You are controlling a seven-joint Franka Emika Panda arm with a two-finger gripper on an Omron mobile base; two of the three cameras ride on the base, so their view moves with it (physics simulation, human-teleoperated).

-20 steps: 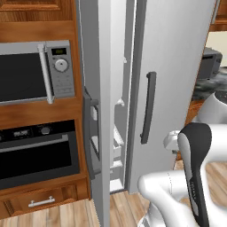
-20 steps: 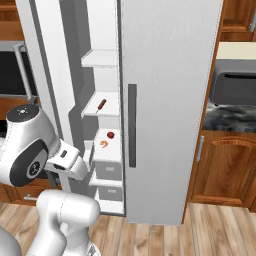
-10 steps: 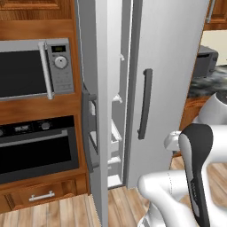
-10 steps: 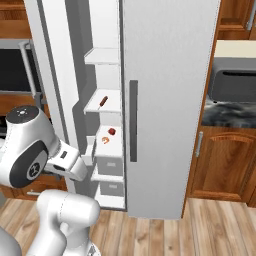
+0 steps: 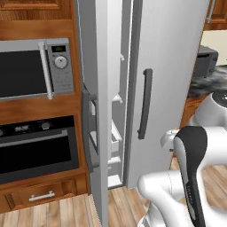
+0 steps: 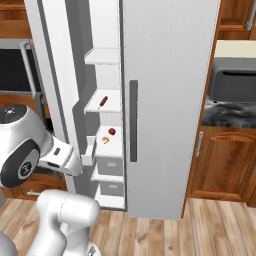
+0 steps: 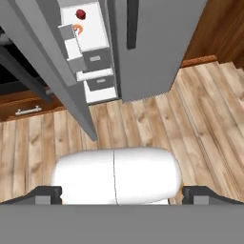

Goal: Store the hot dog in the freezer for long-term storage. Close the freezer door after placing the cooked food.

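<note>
Hot dog (image 6: 103, 101) lies on white freezer (image 6: 105, 107) shelf, light, soft, already stored. Freezer door (image 5: 94, 133) ajar; push outer face near handle. Gripper state: open, empty.

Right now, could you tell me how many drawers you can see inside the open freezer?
2: an upper drawer just below the shelf with the small red bits, and a lower drawer directly beneath it. The door may hide others.

No text, label, brand or number can be read anywhere. The microwave (image 5: 35, 68) has a small display and button panel (image 5: 61, 65), but its markings are too blurred to make out, and the oven (image 5: 37, 148) knobs carry no legible marks.
</note>
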